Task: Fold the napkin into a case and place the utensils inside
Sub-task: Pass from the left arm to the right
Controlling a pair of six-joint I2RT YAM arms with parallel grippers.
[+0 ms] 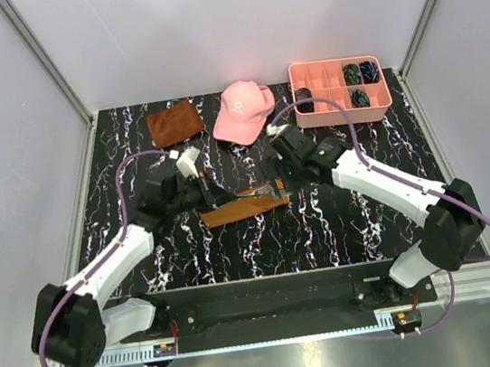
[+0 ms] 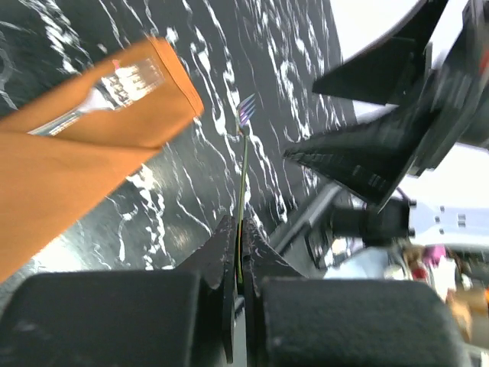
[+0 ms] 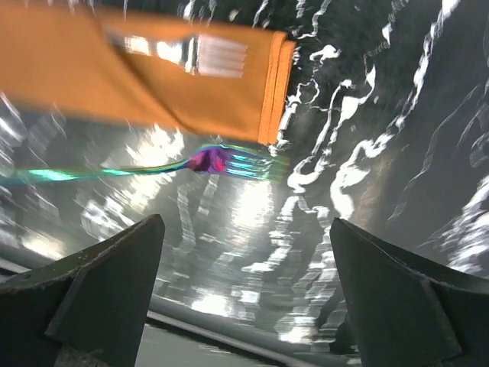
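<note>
My left jaws pinched the fork (image 3: 212, 161) by its handle, tines just beside the napkin (image 3: 61, 76), probably to hand it over; right jaws stood spread nearby.

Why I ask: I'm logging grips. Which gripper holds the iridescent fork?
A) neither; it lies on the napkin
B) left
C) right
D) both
B: the left gripper is shut on the handle of the fork, while the right gripper is open with nothing between its fingers.
</note>
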